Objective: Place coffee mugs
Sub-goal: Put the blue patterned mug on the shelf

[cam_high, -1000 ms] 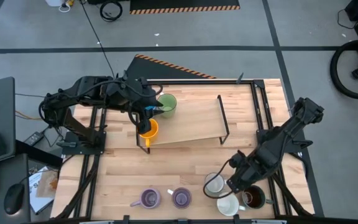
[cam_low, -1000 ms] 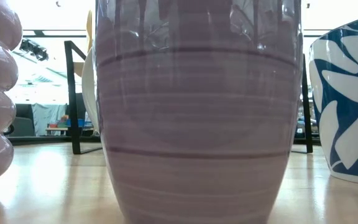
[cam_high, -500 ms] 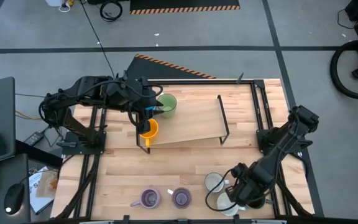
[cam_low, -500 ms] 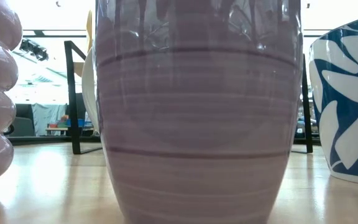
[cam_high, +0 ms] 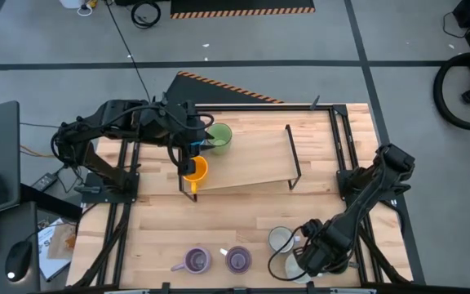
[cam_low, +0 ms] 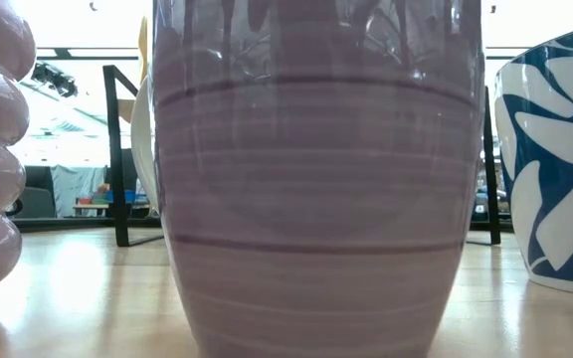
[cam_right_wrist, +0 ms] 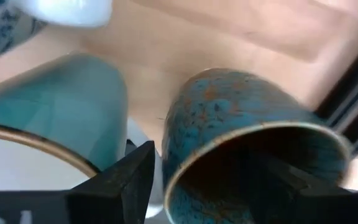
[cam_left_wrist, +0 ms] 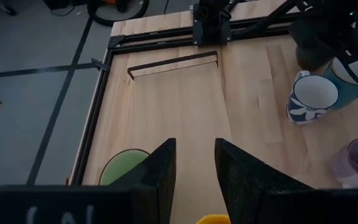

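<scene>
My right gripper (cam_high: 321, 255) (cam_right_wrist: 207, 162) hangs open, pointing down over the mugs at the table's near right. One finger (cam_right_wrist: 126, 177) is outside the dark brown mug (cam_right_wrist: 247, 137), which is blue-speckled outside. The other finger (cam_right_wrist: 288, 180) shows over its mouth. A teal mug (cam_right_wrist: 73, 106) stands right beside it. A white mug (cam_high: 282, 239) and two purple mugs (cam_high: 197, 260) (cam_high: 237, 260) stand along the near edge. My left gripper (cam_high: 196, 151) (cam_left_wrist: 194, 168) is open above the orange mug (cam_high: 196, 171), next to the green mug (cam_high: 219, 135); both stand on the raised shelf (cam_high: 251, 159).
The shelf's black frame posts (cam_high: 292, 155) rise at mid table. A white mug with a blue pattern (cam_left_wrist: 312, 99) (cam_low: 555, 169) stands by the teal one. In the low view a purple mug (cam_low: 316, 199) fills most of the picture. Bare wood (cam_high: 243, 216) lies between shelf and near mugs.
My right gripper has gone down and toward the table's near edge, rolling at the wrist. It now covers the dark brown mug, which showed beside it a second ago. No mug has moved.
</scene>
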